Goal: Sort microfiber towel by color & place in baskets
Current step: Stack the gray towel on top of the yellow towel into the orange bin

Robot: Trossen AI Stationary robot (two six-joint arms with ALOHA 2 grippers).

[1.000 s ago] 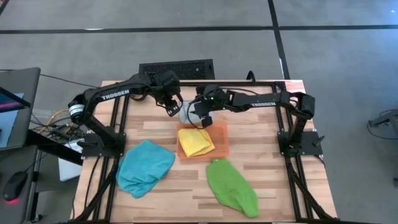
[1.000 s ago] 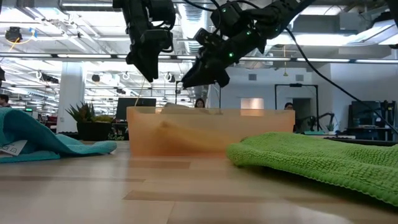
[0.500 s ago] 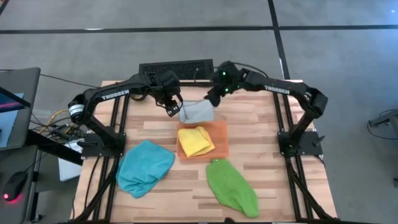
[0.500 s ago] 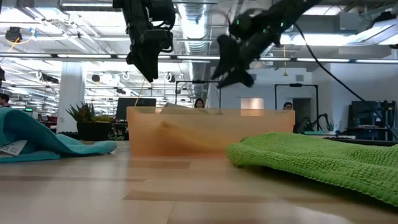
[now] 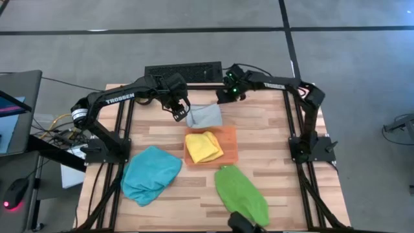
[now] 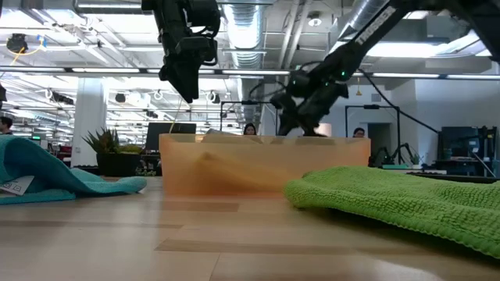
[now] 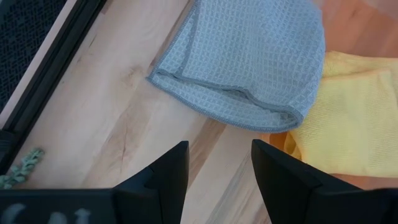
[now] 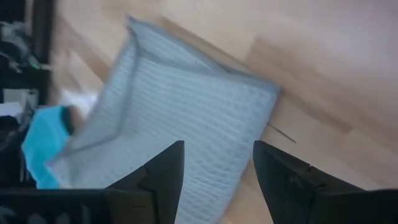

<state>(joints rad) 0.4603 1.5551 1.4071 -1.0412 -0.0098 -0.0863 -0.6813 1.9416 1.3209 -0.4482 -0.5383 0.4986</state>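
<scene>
Nearest me the green towel [image 5: 241, 194] and the blue towel [image 5: 151, 173] lie loose on the table [image 5: 162, 139], so by my reckoning I'm only partway through the sort. Mid-table, the orange tray [image 5: 229, 150] holds just the yellow towel [image 5: 203, 147], and just beyond its far edge the grey towel [image 5: 205, 116] sits on bare wood, touching the rim. At the far end, my left gripper [image 5: 179, 112] hovers by the grey towel's left edge, jaws open and empty, and my right gripper [image 5: 228, 95] hangs near its far right corner, open too, holding nothing.
</scene>
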